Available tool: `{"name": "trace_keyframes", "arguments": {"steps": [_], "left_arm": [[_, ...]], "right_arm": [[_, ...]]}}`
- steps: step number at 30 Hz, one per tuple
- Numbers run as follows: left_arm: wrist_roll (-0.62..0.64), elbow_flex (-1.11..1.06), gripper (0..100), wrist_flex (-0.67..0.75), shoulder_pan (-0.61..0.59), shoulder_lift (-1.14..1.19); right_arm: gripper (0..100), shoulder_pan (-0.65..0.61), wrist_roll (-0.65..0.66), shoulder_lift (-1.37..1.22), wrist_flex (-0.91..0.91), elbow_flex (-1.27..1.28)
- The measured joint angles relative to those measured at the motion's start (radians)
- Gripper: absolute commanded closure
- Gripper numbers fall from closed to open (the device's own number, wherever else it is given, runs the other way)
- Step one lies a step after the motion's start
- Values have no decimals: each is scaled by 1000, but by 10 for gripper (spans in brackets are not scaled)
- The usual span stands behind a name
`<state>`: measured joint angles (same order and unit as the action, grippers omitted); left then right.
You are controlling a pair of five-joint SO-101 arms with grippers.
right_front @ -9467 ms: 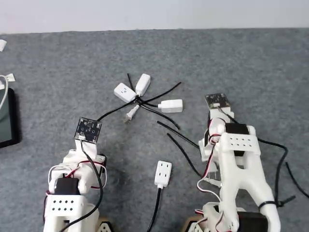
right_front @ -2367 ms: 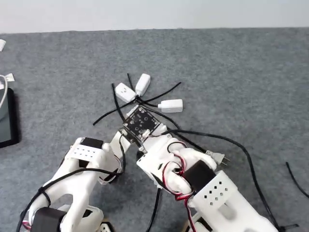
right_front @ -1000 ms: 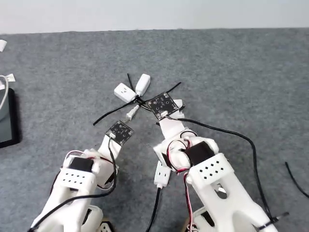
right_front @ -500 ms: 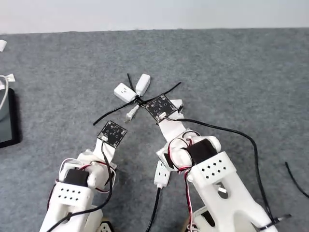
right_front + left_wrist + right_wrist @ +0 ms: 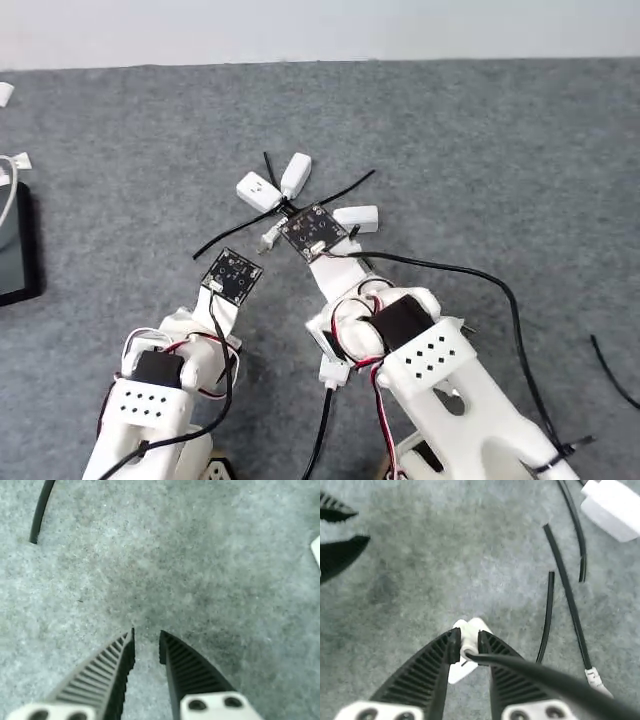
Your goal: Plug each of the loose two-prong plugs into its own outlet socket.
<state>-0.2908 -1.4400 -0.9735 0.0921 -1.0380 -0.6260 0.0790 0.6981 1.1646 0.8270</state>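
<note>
Right wrist view: plug [image 5: 471, 626] in claw [image 5: 468, 634]

A dark slab, perhaps a tablet [image 5: 12, 245], lies at the grey mat's [image 5: 520, 150] left edge, beyond it a white scrap [image 5: 4, 93].

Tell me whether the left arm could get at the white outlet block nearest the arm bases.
Probably not cleanly. The outlet block lies partly under the right arm, which stretches over it with a plug in its claw. The left claw would have to squeeze in beside that arm.
</note>
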Motion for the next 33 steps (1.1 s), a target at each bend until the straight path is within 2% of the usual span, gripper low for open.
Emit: {"name": "trace_keyframes", "arguments": {"steps": [8, 13, 16, 22, 28, 33], "left_arm": [[8, 0, 966, 0, 0, 0], [126, 18, 929, -41, 25, 0], [189, 100, 871, -132, 86, 2], [272, 361, 870, -299, 222, 203], [442, 592, 867, -331, 433, 503], [517, 667, 866, -331, 620, 565]], "right_arm": [[990, 106, -5, 5, -18, 14], [991, 301, -5, 60, -38, 68], [991, 427, -5, 64, -94, 132], [991, 609, -6, 49, -127, 146], [991, 686, -6, 44, -144, 146], [991, 697, -6, 38, -144, 146]]}}
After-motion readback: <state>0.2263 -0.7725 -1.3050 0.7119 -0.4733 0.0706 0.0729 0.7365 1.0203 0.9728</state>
